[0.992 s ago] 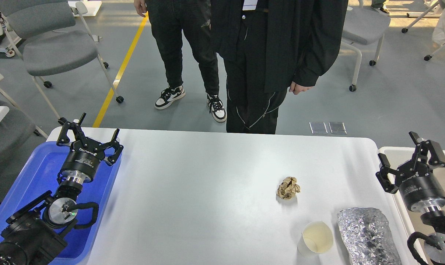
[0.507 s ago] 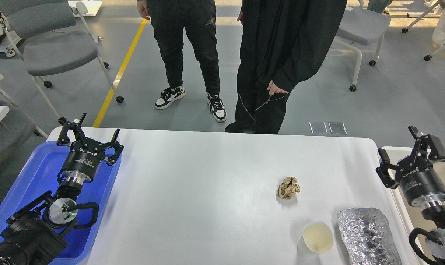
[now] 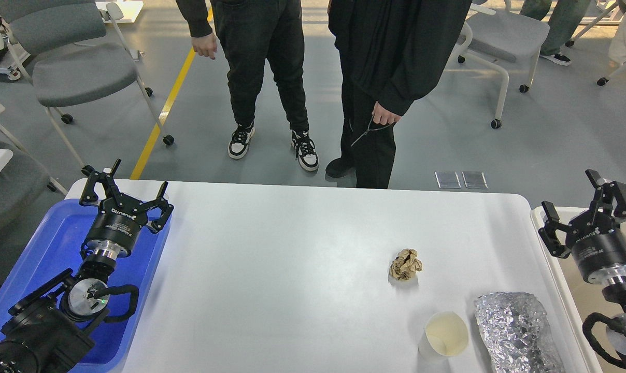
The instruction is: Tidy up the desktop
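Note:
The white desktop [image 3: 292,259] fills the middle of the head view. On it lie a crumpled brown paper ball [image 3: 406,264], a white paper cup [image 3: 444,335] standing upright near the front edge, and a crumpled silver foil bundle [image 3: 517,331] at the front right. My left gripper [image 3: 126,194] is open and empty above the blue tray [image 3: 43,259] at the left. My right gripper [image 3: 587,207] is open and empty above the cream-beige bin [image 3: 556,259] at the right, well apart from the foil.
Two people in black [image 3: 365,77] stand just beyond the desktop's far edge. Grey chairs on castors [image 3: 80,72] stand on the floor at the back left and back right. A yellow floor line runs at the left.
My right gripper has moved a little right and up, away from the desktop. The left arm has not moved. The people behind the desk have shifted.

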Motion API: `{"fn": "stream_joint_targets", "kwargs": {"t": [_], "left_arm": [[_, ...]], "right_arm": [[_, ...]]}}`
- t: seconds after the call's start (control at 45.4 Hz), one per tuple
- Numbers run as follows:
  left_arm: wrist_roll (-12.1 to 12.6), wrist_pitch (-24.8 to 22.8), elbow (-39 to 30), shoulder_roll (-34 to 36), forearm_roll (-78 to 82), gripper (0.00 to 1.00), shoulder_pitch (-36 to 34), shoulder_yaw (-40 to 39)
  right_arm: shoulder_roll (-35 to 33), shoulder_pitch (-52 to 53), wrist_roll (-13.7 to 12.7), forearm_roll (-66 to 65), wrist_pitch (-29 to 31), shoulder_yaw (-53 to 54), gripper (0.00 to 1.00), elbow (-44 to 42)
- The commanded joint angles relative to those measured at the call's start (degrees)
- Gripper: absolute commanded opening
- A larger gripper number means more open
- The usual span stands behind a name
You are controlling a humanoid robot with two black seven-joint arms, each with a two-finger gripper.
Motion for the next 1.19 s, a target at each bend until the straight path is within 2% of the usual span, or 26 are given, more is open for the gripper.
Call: {"fn": "stream_joint_targets", "kwargs": {"t": [0.0, 0.286, 0.353, 0.397, 0.507, 0.551, 0.617, 0.815, 0.903, 1.014, 1.168], "left_arm": [[0.0, -0.09, 0.0, 0.0, 0.05, 1.0, -0.09, 0.05], [0.0, -0.27, 0.0, 0.0, 0.05, 1.0, -0.09, 0.05], [0.0, -0.27, -0.09, 0.0, 0.05, 1.0, -0.09, 0.05], [0.0, -0.27, -0.09, 0.0, 0.05, 1.0, -0.09, 0.05], [0.0, -0.27, -0.09, 0.0, 0.05, 1.0, -0.09, 0.05], [0.0, -0.27, 0.0, 0.0, 0.05, 1.0, -0.09, 0.05], [0.0, -0.27, 0.0, 0.0, 0.05, 1.0, -0.09, 0.05], [0.0, -0.27, -0.09, 0.0, 0.05, 1.0, -0.09, 0.05], [0.0, -0.27, 0.0, 0.0, 0.05, 1.0, -0.09, 0.05], [0.0, -0.27, -0.09, 0.0, 0.05, 1.0, -0.09, 0.05], [0.0, -0.27, -0.09, 0.0, 0.05, 1.0, -0.09, 0.05]], "right_arm": [[0.09, 0.28, -0.21, 0.4, -0.08, -0.44, 1.0, 0.1], [-0.08, 0.36, -0.48, -0.21, -0.34, -1.85, 1.0, 0.63], [-0.26, 1.15, -1.62, -0.21, -0.96, -1.94, 1.0, 1.33], [-0.69, 2.03, -3.54, -0.21, -0.61, -2.11, 1.0, 2.12], [-3.86, 2.39, -12.68, -0.91, -0.34, -2.47, 1.0, 7.04], [-4.65, 2.74, -15.41, -1.7, -0.43, -2.55, 1.0, 8.71], [-5.44, 3.44, -17.0, -4.25, -0.34, -2.9, 1.0, 9.86], [-11.24, 5.28, -19.46, -16.55, 0.8, -8.87, 1.0, 15.56], [-15.63, 6.95, -20.87, -21.21, 5.44, -14.14, 1.0, 18.11], [-19.5, 9.06, -20.61, -27.88, 12.22, -17.67, 1.0, 20.23], [-20.91, 10.03, -18.5, -42.65, 14.25, -18.02, 1.0, 22.34]]}}
